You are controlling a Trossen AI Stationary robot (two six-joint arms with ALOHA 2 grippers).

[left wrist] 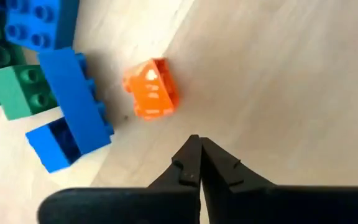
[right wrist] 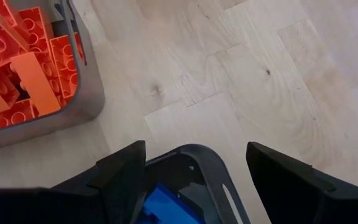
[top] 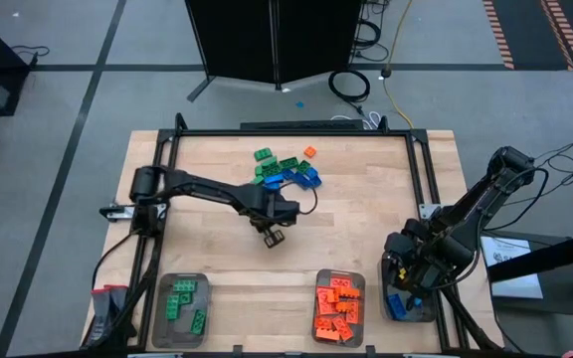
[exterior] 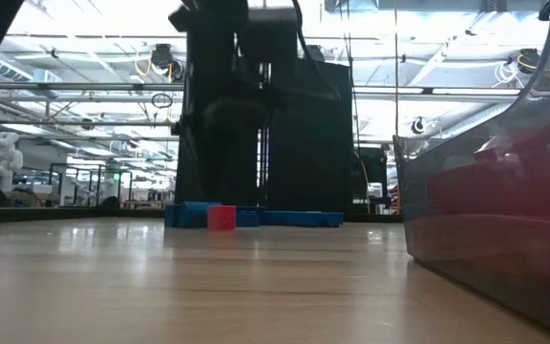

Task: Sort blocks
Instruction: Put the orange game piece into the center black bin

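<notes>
A loose pile of green and blue blocks (top: 286,169) lies on the wooden table toward its far edge, with one orange block (top: 309,152) beside it. My left gripper (top: 272,237) is shut and empty, on the near side of the pile. In the left wrist view its shut fingertips (left wrist: 199,146) point at the bare wood just short of an orange block (left wrist: 151,87), with blue blocks (left wrist: 67,118) next to it. My right gripper (top: 403,283) is open and empty above the tray with blue blocks (top: 411,303). A blue block (right wrist: 166,202) shows in that tray between the fingers.
Three clear trays stand along the near edge: one with green blocks (top: 182,308), one with orange blocks (top: 338,306) (right wrist: 23,68), and the one with blue blocks at the right. A black frame (top: 421,169) borders the table. Bare wood lies between pile and trays.
</notes>
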